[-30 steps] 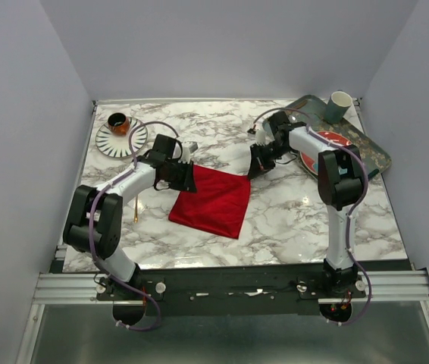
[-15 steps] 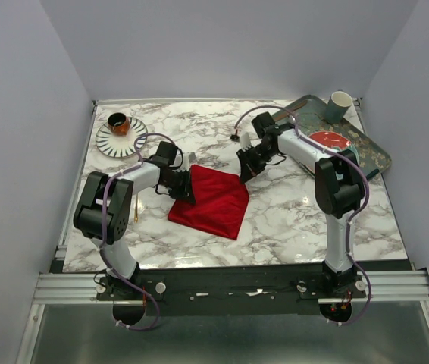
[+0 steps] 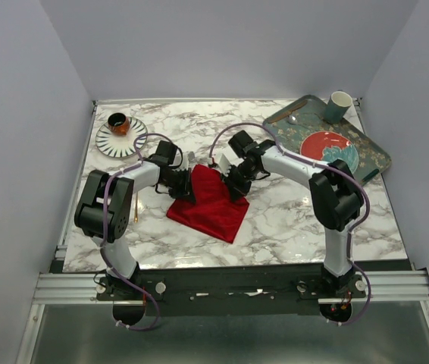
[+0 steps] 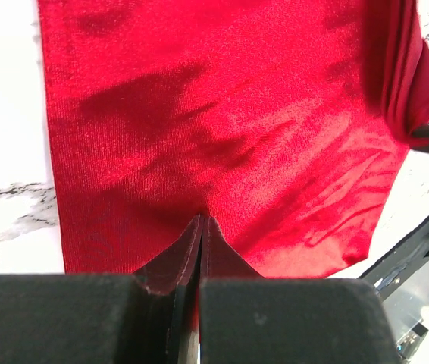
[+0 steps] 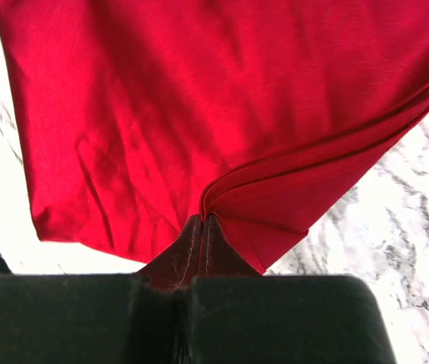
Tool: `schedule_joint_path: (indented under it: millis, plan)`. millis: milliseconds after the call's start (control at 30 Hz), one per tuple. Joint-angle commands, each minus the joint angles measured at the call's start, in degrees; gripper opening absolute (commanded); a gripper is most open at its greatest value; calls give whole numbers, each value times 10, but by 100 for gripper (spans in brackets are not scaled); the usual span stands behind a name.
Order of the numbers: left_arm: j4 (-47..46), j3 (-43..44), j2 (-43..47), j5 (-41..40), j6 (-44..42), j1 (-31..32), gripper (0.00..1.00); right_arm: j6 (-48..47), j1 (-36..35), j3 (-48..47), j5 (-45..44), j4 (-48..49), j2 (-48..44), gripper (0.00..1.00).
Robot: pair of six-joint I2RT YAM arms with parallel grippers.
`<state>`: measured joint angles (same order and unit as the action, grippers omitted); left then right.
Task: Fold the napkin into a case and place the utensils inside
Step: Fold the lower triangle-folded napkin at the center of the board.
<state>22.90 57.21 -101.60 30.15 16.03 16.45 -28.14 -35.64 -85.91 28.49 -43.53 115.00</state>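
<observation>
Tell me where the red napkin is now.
In the top view the napkin lies on the marble table just left of centre, between the arms, with the shut left tool pressing down on it and the right tool pinching its edge.

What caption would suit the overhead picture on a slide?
Overhead: the shut left gripper presses down on a red napkin and the right gripper pinches its edge on a marble table.

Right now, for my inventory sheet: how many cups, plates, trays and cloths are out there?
Cups: 2, brown cup and pale cup
Plates: 2, striped plate and red plate
Trays: 1, tray
Cloths: 1, napkin
Total: 6
</observation>
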Motion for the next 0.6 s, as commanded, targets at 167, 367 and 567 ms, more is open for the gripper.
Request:
schedule_joint_path:
  millis: [167, 367, 567]
  plan:
    - [6, 0, -21, -23, 4, -8, 7, -135, -35, 94, -26, 54, -86, 1]
    - [4, -2, -20, -26, 6, -9, 7, -209, -55, 131, -15, 63, -122, 1]
    - [1, -4, -19, -27, 8, -11, 7, -259, -77, 170, -19, 68, -132, 1]
